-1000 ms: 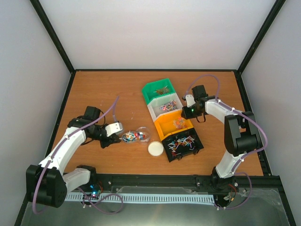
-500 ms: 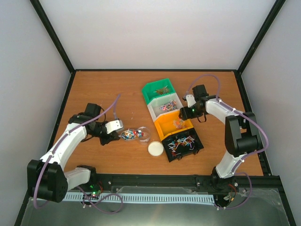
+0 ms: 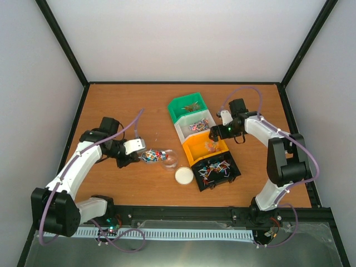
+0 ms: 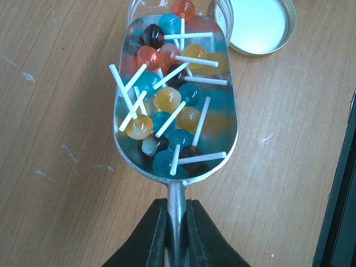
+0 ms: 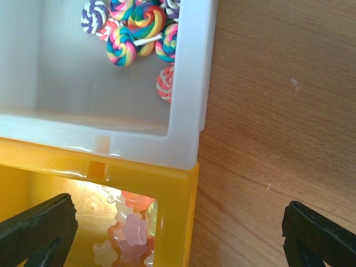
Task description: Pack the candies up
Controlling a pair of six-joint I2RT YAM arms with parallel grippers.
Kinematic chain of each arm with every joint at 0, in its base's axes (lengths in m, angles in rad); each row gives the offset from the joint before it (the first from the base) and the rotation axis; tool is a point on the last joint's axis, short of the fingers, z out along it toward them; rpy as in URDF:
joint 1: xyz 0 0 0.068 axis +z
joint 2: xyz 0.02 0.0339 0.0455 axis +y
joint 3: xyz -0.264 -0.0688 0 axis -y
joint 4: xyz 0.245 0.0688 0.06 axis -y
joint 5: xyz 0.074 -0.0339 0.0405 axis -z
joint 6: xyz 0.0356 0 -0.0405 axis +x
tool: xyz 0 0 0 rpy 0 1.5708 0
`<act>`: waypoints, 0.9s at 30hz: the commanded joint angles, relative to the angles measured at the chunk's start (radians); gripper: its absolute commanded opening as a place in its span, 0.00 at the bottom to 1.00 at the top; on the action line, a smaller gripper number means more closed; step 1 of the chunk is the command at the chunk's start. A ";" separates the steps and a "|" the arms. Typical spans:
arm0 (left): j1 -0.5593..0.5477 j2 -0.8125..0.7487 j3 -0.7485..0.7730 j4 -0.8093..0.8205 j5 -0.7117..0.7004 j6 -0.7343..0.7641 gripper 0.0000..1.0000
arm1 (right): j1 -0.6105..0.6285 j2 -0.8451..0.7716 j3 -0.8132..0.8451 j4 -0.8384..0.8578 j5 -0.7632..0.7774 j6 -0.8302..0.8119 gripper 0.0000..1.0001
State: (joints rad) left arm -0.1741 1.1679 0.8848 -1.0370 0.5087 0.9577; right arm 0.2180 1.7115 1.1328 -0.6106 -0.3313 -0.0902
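Observation:
My left gripper is shut on the thin handle of a metal scoop. The scoop holds several candies: small ball lollipops in blue, orange, red and dark colours with white sticks. Its front lip lies at the mouth of a small clear jar, and in the top view the scoop points right at the jar. My right gripper stands wide open over the corner where the white bin meets the orange bin, with nothing between its fingers.
A row of bins runs back to front: green, white with swirl lollipops, orange with star sweets, black with lollipops. The jar's lid lies on the table beside the jar.
My right gripper has opened wide over the bins. The left arm has drawn back a little, carrying the loaded scoop slightly farther from me, still at the jar.

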 commanded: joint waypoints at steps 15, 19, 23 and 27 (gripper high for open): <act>-0.118 0.086 0.137 -0.060 -0.133 -0.021 0.01 | -0.055 -0.075 0.003 -0.007 -0.080 -0.014 1.00; -0.122 0.102 0.159 -0.081 -0.148 -0.021 0.01 | -0.062 -0.082 -0.004 -0.005 -0.091 -0.014 1.00; -0.127 0.112 0.174 -0.097 -0.159 -0.016 0.01 | -0.067 -0.087 -0.009 -0.003 -0.097 -0.015 1.00; -0.136 0.118 0.188 -0.109 -0.168 -0.017 0.01 | -0.073 -0.091 -0.014 -0.002 -0.104 -0.017 1.00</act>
State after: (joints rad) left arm -0.2974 1.2797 1.0229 -1.1110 0.3519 0.9463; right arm 0.1543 1.6539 1.1343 -0.6132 -0.4149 -0.0933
